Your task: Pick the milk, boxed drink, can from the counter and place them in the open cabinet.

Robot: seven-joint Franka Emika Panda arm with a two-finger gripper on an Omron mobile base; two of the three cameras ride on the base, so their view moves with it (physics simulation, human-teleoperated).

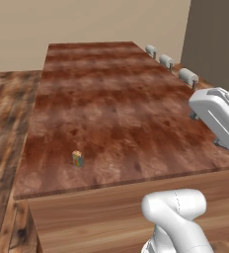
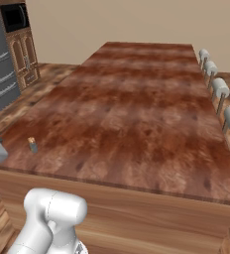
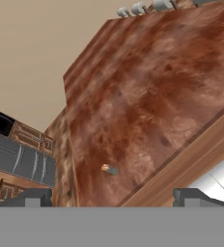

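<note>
The boxed drink (image 1: 77, 158) stood alone on the counter (image 1: 111, 113) near its front edge, toward the front-left corner. The gripper (image 3: 111, 195), jaws wide and empty, hung well short of it. The approach looked barely begun; next it must descend over the box.

Even, bright rendered lighting; source not discernible. Faint glossy sheen seen on bench (image 1: 111, 99). Shadows barely cast. Wood texture rendered soft, slightly blurred. Hand view rolled; no edge distortion noted.
</note>
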